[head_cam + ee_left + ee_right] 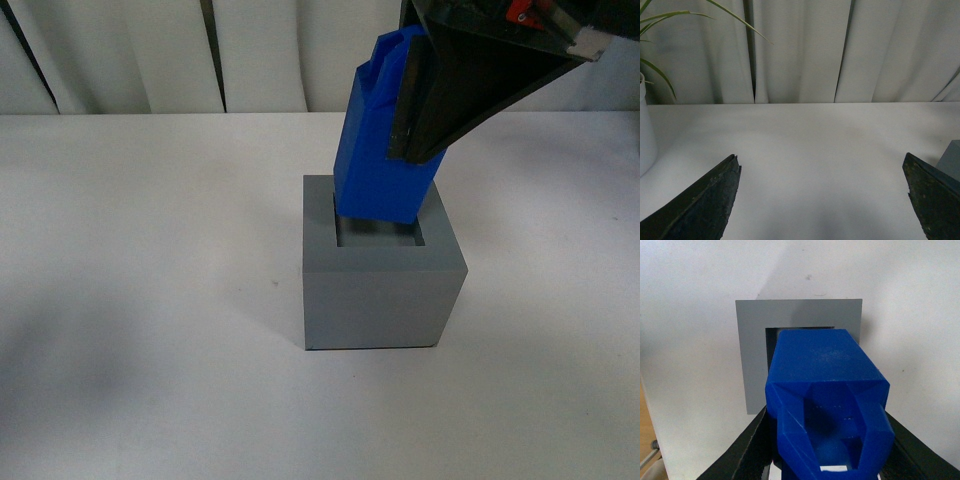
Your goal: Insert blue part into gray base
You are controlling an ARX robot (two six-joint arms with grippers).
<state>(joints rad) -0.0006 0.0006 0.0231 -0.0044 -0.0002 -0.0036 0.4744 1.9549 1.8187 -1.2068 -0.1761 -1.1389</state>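
The gray base [382, 295] stands mid-table with its square recess facing up. My right gripper [405, 120] comes in from the upper right and is shut on the blue part [380, 150]. The part tilts, its top leaning right, and its lower end sits just at or inside the recess mouth. In the right wrist view the blue part [825, 390] fills the space between the black fingers [747, 447], with the gray base [752, 350] below it. My left gripper [822, 200] is open over bare table; a corner of the gray base [952, 160] shows at the edge.
The white table [140, 250] spreads around the base. White curtains [270, 50] hang behind it. A white pot [645, 135] with green leaves stands at the table's edge in the left wrist view.
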